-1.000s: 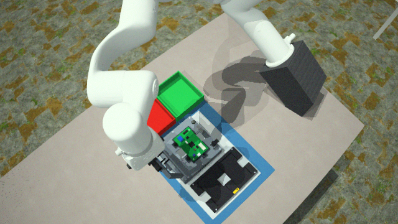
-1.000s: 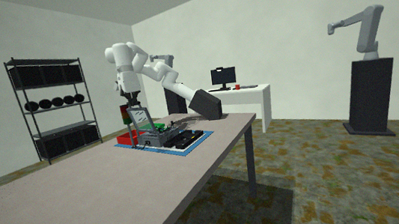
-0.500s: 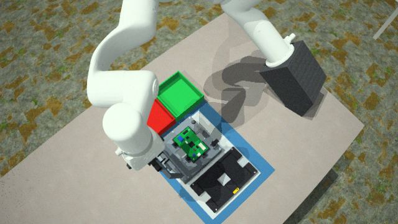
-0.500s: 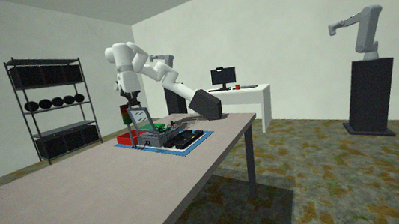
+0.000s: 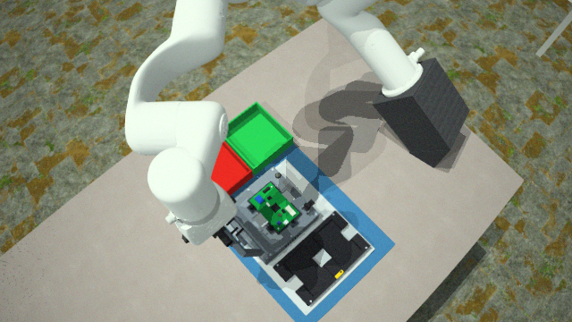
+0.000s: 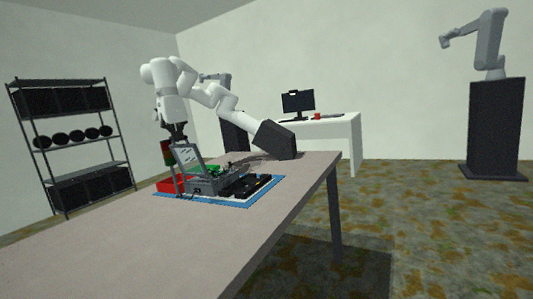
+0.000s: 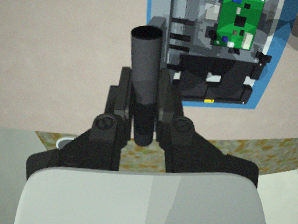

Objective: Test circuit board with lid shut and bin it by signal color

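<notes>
The green circuit board lies face up on the plate of the grey tester; it also shows in the wrist view. The tester's lid stands open, tilted up on its hinge. My gripper is shut on the lid's dark cylindrical handle at the lid's raised top edge; in the exterior view the gripper sits right above the lid. The black tray lies beside the tester on the blue mat. The signal tower stands behind the lid; I see no light on it.
The green bin and the red bin stand side by side just past the tester; my arm partly covers the red one. The arm's black base block stands at the table's far right.
</notes>
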Robot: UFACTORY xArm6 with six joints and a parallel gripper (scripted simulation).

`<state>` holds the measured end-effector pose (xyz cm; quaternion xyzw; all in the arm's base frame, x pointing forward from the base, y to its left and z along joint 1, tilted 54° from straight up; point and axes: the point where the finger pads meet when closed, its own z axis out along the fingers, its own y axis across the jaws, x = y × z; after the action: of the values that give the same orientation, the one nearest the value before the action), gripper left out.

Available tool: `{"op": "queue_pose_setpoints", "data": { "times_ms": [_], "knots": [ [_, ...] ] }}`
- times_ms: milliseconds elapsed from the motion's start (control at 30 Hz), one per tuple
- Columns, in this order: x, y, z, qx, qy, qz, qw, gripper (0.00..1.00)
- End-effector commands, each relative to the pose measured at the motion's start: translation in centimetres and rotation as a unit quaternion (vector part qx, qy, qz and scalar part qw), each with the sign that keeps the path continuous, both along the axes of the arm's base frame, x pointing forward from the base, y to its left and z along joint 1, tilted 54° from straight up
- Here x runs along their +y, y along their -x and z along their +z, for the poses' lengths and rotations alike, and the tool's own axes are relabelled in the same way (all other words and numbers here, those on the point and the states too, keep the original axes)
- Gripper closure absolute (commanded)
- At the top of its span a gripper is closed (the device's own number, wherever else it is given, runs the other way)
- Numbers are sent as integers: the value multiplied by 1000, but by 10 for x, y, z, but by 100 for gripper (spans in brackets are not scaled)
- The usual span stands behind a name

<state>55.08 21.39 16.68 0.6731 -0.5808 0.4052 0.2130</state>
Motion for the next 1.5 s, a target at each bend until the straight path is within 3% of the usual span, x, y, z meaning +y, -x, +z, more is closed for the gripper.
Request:
{"op": "queue_pose_setpoints", "data": {
  "times_ms": [0, 867, 1467],
  "knots": [
    [1, 0, 1, -1, -1, 1, 1000, 100],
    [1, 12, 1, -1, -1, 1, 1000, 100],
    [-2, 33, -2, -1, -1, 1, 1000, 100]
  ]
}}
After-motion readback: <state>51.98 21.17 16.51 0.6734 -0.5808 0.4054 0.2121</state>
